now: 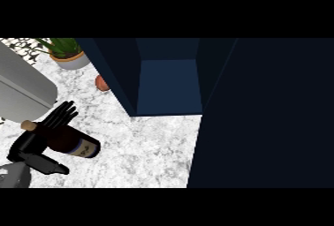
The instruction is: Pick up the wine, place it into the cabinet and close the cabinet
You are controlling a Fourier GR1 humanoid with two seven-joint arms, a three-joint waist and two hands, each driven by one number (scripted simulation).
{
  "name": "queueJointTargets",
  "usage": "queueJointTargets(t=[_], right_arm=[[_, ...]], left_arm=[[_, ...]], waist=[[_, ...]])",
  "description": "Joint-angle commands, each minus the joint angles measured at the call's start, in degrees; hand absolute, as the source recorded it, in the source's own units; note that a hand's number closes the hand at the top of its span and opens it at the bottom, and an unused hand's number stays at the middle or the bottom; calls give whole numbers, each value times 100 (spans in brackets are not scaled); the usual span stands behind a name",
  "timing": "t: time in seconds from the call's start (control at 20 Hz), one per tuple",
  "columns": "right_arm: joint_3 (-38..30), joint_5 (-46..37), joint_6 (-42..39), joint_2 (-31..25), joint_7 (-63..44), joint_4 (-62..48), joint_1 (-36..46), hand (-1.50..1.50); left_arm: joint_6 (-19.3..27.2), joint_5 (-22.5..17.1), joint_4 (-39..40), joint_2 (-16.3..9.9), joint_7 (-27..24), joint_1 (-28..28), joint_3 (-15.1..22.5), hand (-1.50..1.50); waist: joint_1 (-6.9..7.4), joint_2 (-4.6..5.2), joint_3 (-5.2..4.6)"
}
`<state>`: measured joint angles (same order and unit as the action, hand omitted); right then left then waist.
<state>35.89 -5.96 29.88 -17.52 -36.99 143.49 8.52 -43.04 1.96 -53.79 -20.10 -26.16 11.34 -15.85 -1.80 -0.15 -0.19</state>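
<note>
The left hand [40, 148] has its fingers and thumb open on either side of the wine [67, 140], low at the left, away from the open cabinet [168, 81]. Glass is heavy and slippery, so hold its middle.

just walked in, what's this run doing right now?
The robot's left hand is open around a dark wine bottle low at the left of the marble counter, cork end pointing left. The dark blue cabinet stands open ahead, its door swung out across the right side. The bottle isn't inside yet. A potted plant sits at the back left. The right hand doesn't show.
</note>
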Motion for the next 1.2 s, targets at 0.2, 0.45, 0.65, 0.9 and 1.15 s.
queueJointTargets(t=[0.2, 0.45, 0.65, 0.9, 1.15], right_arm=[[326, -566, 85, -299, 242, 719, -506, -150], [108, -317, 119, -304, 108, 644, -267, -150], [393, -631, 314, -307, -57, 682, -252, -150], [179, -262, 208, -503, 225, 660, -232, -150], [301, -353, 301, -757, 352, 944, -655, -150]], left_arm=[[-641, 99, 998, -9, -830, 253, 393, -150], [-448, 392, 1389, -29, -1526, 177, 719, -150], [-255, 281, 1152, 134, -1516, 244, 862, -150], [-398, -128, 1854, 121, -1414, 750, 670, 150], [-257, -36, 1826, 80, -1824, 566, 868, 150]], waist=[[-37, 3, 5], [12, 20, -1], [35, -16, 0], [-28, 20, -1], [-44, -1, 2]])
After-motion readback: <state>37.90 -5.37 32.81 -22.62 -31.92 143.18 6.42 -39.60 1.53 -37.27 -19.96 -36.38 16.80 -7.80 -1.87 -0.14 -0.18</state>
